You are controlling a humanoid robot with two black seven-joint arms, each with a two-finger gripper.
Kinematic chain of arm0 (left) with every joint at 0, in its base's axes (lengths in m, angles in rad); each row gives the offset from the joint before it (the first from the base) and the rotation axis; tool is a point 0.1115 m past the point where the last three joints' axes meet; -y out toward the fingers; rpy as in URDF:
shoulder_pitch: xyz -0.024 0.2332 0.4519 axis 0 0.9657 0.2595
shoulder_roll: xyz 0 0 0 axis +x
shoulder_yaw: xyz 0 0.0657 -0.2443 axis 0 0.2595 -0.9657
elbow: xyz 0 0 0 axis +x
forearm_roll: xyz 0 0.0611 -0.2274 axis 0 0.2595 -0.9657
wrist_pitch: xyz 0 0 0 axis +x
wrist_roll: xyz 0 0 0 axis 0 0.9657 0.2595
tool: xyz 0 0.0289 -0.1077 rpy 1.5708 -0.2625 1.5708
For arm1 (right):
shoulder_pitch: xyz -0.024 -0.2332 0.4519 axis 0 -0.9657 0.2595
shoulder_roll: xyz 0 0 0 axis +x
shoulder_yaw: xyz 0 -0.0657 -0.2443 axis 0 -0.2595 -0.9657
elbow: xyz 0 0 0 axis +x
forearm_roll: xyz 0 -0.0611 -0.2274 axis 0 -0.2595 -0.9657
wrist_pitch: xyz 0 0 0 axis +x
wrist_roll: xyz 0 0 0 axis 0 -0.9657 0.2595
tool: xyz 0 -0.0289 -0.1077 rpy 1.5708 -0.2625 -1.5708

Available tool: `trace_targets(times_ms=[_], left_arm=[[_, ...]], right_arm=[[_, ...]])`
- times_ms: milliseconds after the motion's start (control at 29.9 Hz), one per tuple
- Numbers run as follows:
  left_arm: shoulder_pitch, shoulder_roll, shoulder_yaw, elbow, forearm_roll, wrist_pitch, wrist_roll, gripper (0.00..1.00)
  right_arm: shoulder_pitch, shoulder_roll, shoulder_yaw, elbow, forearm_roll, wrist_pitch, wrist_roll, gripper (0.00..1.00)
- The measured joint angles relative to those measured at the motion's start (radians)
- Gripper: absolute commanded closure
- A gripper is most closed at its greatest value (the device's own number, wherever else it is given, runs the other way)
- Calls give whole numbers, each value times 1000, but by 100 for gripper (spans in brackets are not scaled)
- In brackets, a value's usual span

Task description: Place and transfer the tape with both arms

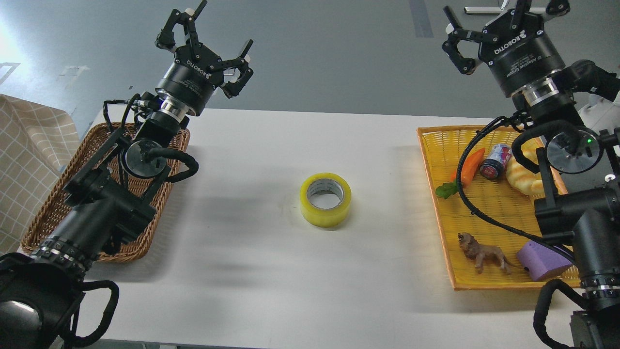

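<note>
The yellow tape roll point(325, 199) with its grey-white core lies flat in the middle of the white table point(271, 271), touched by neither arm. My left gripper point(208, 36) is open and empty, raised above the table's far left edge, well up and left of the tape. My right gripper point(501, 22) is open and empty, raised above the far edge of the yellow basket point(431, 160), far to the tape's upper right.
A brown wicker basket point(53, 213) sits at the left under my left arm. The yellow basket holds a toy carrot point(467, 167), a small can point(495, 161), a bread toy point(520, 177), a lion figure point(484, 252) and a purple block point(540, 259).
</note>
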Motion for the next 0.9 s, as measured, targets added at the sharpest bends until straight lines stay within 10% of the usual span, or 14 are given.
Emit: trace_targets(times_ms=[735,903], left_arm=[[-45,110,68,-13,182,0,-19,2],[-73,147,81,-62,475,0,-129,2]], right_arm=[[-55,21,68,5,2,0,10,0],[-75,21,68,7,2,0,10,1]])
